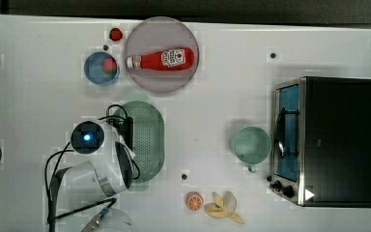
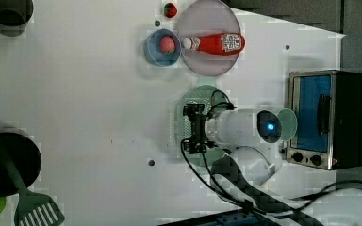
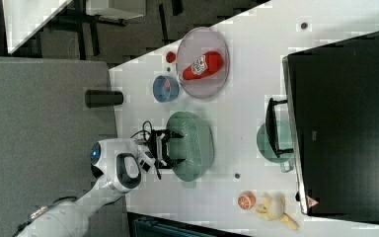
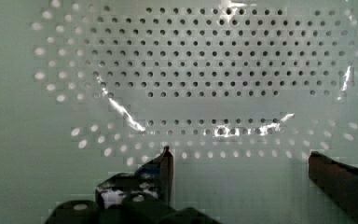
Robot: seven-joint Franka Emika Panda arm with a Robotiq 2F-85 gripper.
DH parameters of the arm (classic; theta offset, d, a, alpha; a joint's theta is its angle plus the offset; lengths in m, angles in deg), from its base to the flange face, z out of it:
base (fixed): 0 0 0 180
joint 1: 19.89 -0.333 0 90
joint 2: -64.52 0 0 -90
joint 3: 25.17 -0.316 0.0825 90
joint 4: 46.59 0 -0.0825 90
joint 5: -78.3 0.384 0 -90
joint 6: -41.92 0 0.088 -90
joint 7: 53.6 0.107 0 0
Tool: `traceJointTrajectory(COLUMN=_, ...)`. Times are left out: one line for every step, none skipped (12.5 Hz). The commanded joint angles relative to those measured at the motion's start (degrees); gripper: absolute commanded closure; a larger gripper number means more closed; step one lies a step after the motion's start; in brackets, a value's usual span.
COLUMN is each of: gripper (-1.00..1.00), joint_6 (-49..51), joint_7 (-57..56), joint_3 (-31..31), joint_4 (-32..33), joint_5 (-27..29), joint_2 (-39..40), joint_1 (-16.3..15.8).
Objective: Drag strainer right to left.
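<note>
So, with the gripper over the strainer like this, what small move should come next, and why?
Probably a short move toward the top view's left, as the fingers are already down inside against the strainer wall. The wrist view shows the gripper open, fingers apart down in the perforated inside, not yet gripping. In the right view it hangs at the strainer's near edge, so the drag can go on.

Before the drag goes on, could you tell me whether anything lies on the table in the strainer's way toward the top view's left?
Nothing visible does. The pale sage-green oval plastic strainer has bare white table toward the top view's left; the small blue bowl sits off that line. The open gripper is already over the strainer.
</note>
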State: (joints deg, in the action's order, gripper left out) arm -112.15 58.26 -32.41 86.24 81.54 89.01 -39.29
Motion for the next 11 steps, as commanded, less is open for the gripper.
traceJointTrajectory(gripper=-1.00, joint_6=0.4, joint_7=3.6, joint_3=-0.1, joint_4=-3.8, joint_5=2.1, joint_2=1.8, joint_1=-4.0)
traceJointTrajectory(gripper=-1.00, joint_6=0.4, joint_7=3.7, joint_3=-0.1, joint_4=-4.9, joint_5=3.1, joint_2=2.5, joint_1=-5.0)
traceJointTrajectory(gripper=-1.00, joint_6=0.4, joint_7=4.0, joint_3=0.0, joint_4=-6.0, joint_5=3.7, joint_2=3.2, joint_1=-5.9)
traceJointTrajectory(gripper=-1.00, joint_6=0.4, joint_7=4.7, joint_3=0.0, joint_4=-7.0, joint_5=4.1, joint_2=4.0, joint_1=-6.8)
traceJointTrajectory(gripper=-1.00, joint_6=0.4, joint_7=5.1, joint_3=0.0, joint_4=-8.1, joint_5=4.2, joint_2=4.6, joint_1=-7.7)
traceJointTrajectory(gripper=-1.00, joint_6=0.5, joint_7=6.1, joint_3=0.0, joint_4=-9.2, joint_5=4.3, joint_2=5.3, joint_1=-8.5)
traceJointTrajectory(gripper=-1.00, joint_6=0.8, joint_7=7.6, joint_3=0.0, joint_4=-10.3, joint_5=4.3, joint_2=6.0, joint_1=-9.3)
traceJointTrajectory(gripper=-1.00, joint_6=0.8, joint_7=8.7, joint_3=0.0, joint_4=-11.4, joint_5=4.3, joint_2=6.6, joint_1=-10.1)
traceJointTrajectory(gripper=-1.00, joint_6=0.8, joint_7=9.6, joint_3=0.0, joint_4=-12.4, joint_5=4.3, joint_2=7.2, joint_1=-10.8)
traceJointTrajectory(gripper=-1.00, joint_6=0.9, joint_7=10.1, joint_3=0.0, joint_4=-13.3, joint_5=4.3, joint_2=7.8, joint_1=-11.5)
traceJointTrajectory(gripper=-1.00, joint_6=0.9, joint_7=10.1, joint_3=0.0, joint_4=-14.3, joint_5=4.3, joint_2=8.5, joint_1=-12.2)
